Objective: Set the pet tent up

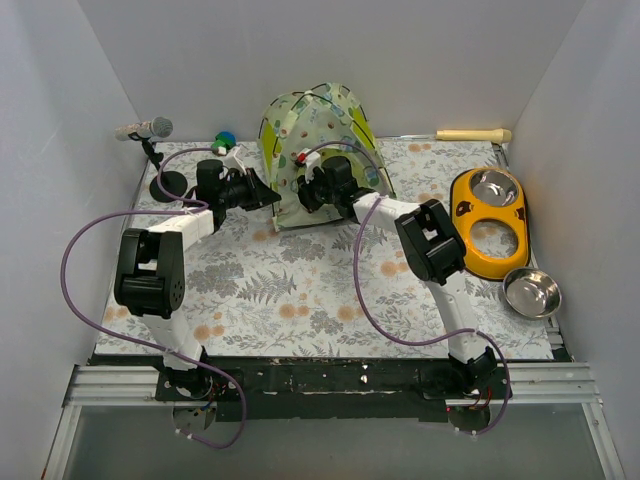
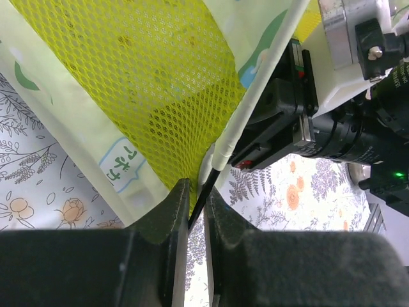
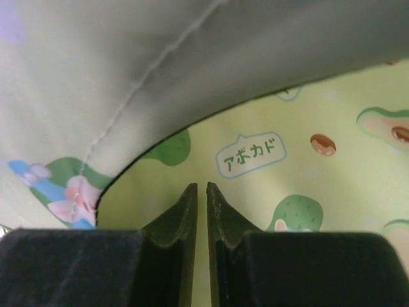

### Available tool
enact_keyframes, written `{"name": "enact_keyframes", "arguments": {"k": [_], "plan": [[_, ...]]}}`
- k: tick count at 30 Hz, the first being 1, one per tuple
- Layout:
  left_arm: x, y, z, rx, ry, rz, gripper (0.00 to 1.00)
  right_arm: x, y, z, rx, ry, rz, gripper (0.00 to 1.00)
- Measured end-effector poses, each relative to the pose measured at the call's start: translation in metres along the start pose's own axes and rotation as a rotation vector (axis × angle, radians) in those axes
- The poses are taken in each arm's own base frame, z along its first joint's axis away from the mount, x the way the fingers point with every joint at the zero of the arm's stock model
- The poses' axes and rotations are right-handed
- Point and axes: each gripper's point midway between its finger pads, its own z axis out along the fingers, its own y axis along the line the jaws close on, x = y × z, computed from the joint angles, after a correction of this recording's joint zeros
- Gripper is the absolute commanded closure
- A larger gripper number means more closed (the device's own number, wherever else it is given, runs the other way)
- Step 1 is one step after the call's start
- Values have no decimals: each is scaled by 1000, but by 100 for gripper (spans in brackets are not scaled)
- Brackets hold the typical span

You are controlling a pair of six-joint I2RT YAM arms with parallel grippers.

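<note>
Pet tent (image 1: 318,128), pole (image 2: 206,189) in tight left pincer (image 2: 197,193); right pincer (image 3: 199,189) closed, any hold unclear.

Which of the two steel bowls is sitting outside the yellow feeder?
The nearer bowl, lying loose beside the yellow feeder; the other bowl sits in the feeder's far slot.

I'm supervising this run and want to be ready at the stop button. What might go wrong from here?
1. The left claw pinches only the thin black pole near its end; it may slip out, and the pet tent could sag.
2. The right claw works close beside the left one at the tent front; the two might collide.
</note>
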Motion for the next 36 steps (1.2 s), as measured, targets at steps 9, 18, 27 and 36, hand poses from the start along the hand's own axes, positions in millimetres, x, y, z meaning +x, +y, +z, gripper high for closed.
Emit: {"name": "enact_keyframes", "arguments": {"k": [9,18,27,36], "plan": [[0,7,-1,-48,21,34,94,9,7,-44,26,51,-60,34],[-5,15,-1,-90,24,115,89,-86,33,-135,29,-36,-175,27],[55,30,-23,-106,292,244,2,-126,56,-242,3,-30,-221,17],[-25,-31,-68,-118,146,376,2,-86,-52,-393,389,147,-95,16]]}}
